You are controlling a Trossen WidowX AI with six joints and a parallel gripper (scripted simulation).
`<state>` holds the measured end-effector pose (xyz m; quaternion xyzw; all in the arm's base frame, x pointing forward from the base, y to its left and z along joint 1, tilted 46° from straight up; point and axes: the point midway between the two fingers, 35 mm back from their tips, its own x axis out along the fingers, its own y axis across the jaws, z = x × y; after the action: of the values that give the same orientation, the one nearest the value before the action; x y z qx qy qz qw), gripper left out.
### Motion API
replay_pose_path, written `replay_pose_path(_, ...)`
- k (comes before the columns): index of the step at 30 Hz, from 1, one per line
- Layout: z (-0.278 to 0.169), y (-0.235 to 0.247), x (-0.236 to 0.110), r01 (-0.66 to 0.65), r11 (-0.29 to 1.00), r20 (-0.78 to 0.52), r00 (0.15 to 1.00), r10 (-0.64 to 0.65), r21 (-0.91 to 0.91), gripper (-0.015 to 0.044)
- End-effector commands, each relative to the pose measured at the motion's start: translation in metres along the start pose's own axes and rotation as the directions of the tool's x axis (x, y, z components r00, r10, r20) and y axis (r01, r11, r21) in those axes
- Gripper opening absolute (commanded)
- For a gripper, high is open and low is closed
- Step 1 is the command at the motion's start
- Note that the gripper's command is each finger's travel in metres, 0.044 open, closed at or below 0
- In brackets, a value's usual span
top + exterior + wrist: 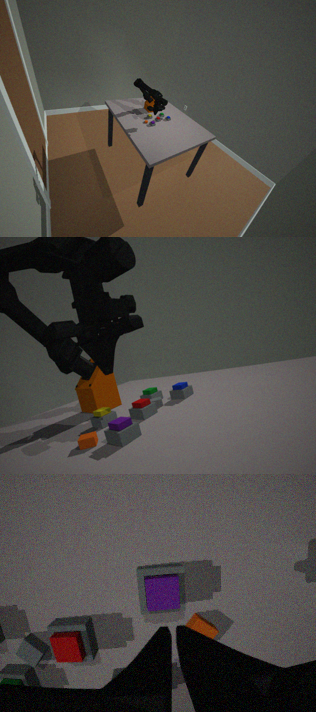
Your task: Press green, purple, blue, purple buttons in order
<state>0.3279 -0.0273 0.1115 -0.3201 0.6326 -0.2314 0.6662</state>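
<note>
Nearby, an orange block point(202, 625) sits just beside the purple button point(162, 593).

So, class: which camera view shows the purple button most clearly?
The wrist view: the purple button faces the camera squarely, just beyond the shut gripper. The exterior view shows it at a slant, with its grey base. The top view shows only a tiny purple dot.

Green button point(149, 390) and blue button point(180, 385), flat caps on grey housings, far row, side by side. Purple button point(119, 423) nearest, raised on its grey base, unpressed.
</note>
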Motion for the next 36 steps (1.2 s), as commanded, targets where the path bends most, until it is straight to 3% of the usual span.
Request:
replay_pose_path(1, -0.003, -0.004, 0.0, 0.006, 1.0, -0.003, 1.0, -0.006, -0.031, 0.002)
replay_pose_path(4, -0.002, -0.003, 0.01, 0.005, 1.0, -0.003, 1.0, -0.005, -0.031, 0.002)
replay_pose_path(8, -0.003, -0.005, 0.059, 0.008, 1.0, -0.003, 1.0, -0.008, -0.03, 0.002)
replay_pose_path(36, -0.004, -0.005, 0.096, 0.01, 0.999, -0.003, 1.0, -0.01, -0.03, 0.002)
